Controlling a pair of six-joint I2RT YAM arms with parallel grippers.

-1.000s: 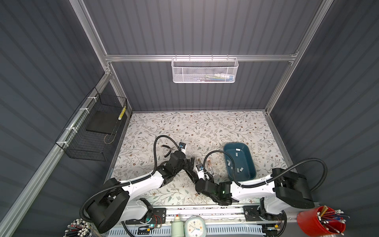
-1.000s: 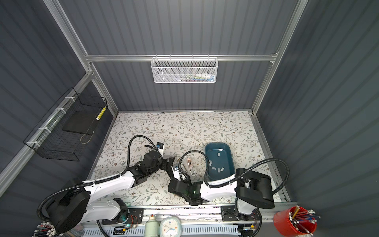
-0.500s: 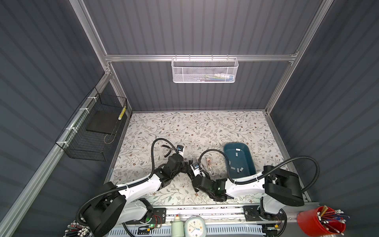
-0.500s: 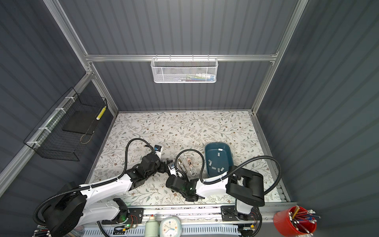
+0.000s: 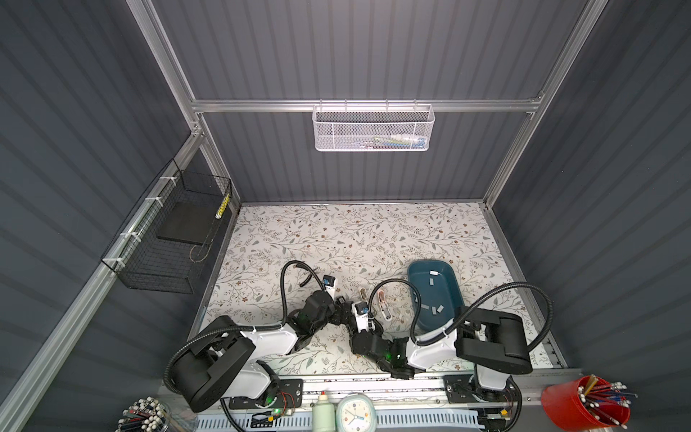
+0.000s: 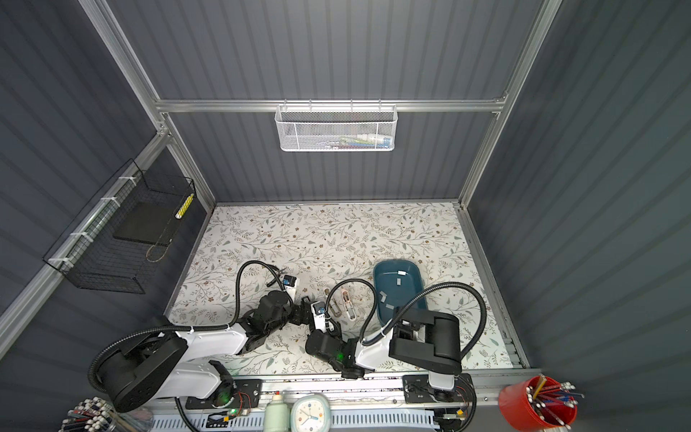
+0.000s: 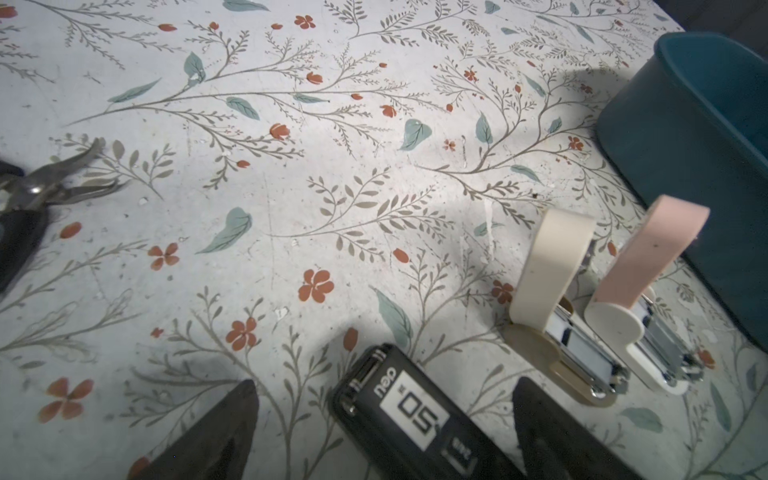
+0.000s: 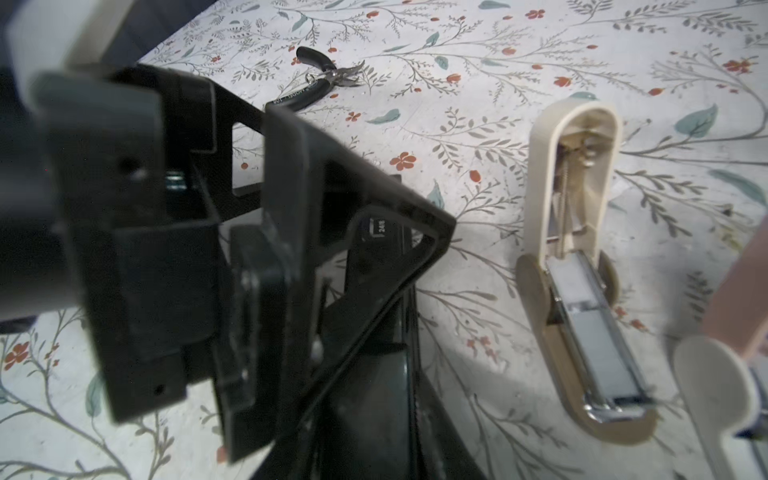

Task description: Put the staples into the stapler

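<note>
The staples (image 5: 433,309) lie in the teal tray (image 5: 447,290), so loading seems not begun. Left fingers (image 7: 216,432) stand wide around the black stapler (image 7: 415,415) on the counter (image 7: 291,208); right fingers hidden, I cannot tell

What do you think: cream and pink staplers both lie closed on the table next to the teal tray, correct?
Not closed. Both are open. The left wrist view shows the cream stapler and the pink stapler with their tops swung up and the metal channels exposed. The rest holds: both lie on the table next to the teal tray.
</note>
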